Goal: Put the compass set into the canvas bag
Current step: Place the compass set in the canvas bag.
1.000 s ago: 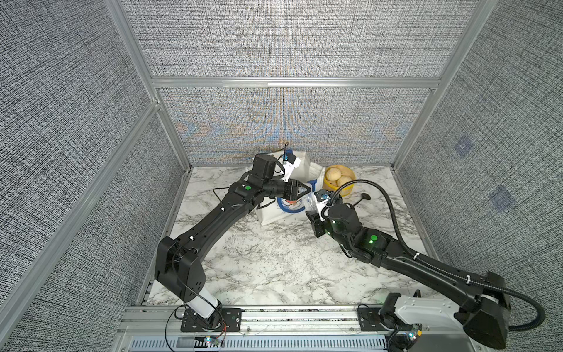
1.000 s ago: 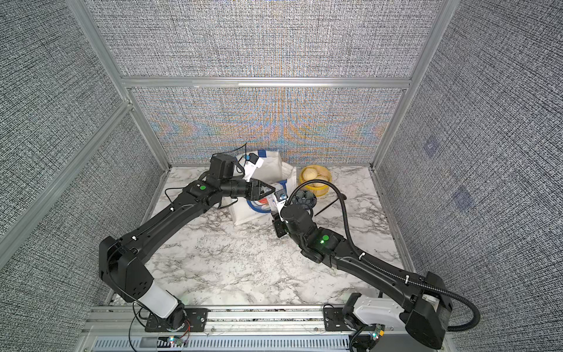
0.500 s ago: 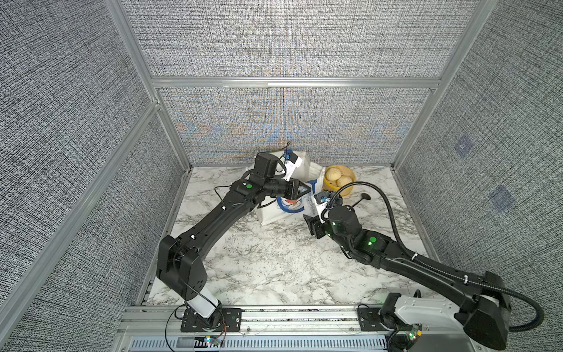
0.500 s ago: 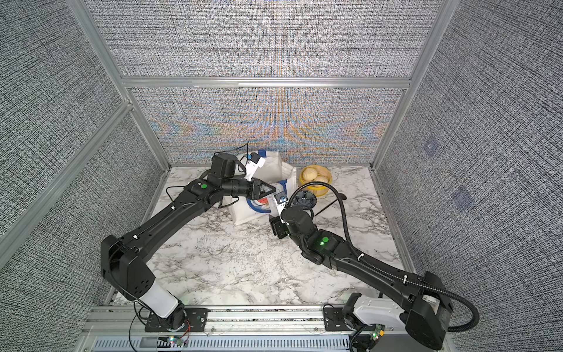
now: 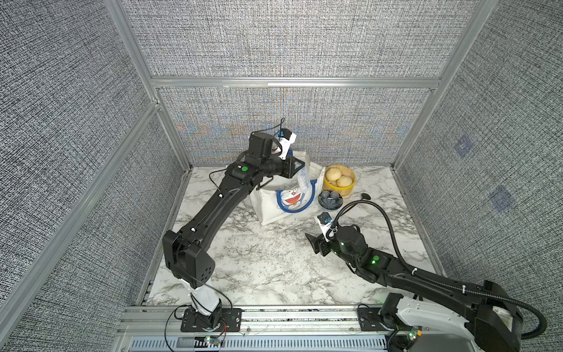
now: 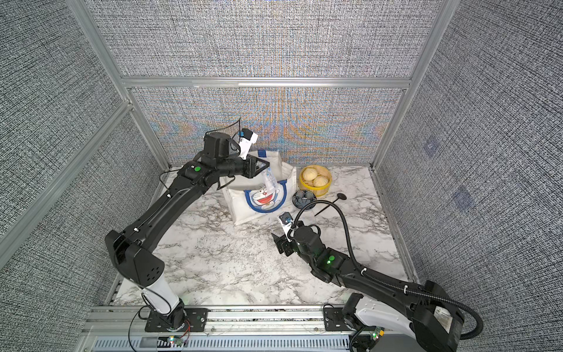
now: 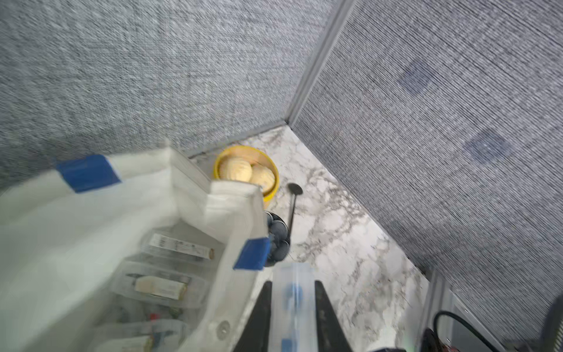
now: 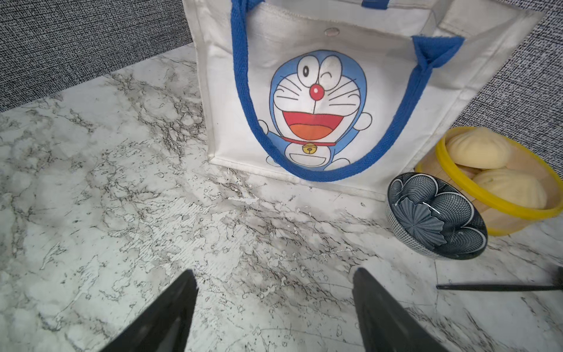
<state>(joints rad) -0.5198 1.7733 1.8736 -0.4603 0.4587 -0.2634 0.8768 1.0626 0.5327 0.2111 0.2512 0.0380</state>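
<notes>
The compass set, a clear flat plastic case with blue parts inside, is pinched between the jaws of my left gripper, which is shut on it. In both top views the compass set hangs from the left gripper over the front rim of the canvas bag. The canvas bag stands open, with several clear packets inside. My right gripper is open and holds nothing, low over the marble in front of the canvas bag.
A yellow steamer basket with two buns stands right of the bag. A dark patterned bowl sits in front of it, and a black spoon lies beside the bowl. Panel walls close off the back and sides.
My right gripper has opened and drawn back from the bag toward the front. The left gripper has shut on the compass set and has moved up and back over the bag.
</notes>
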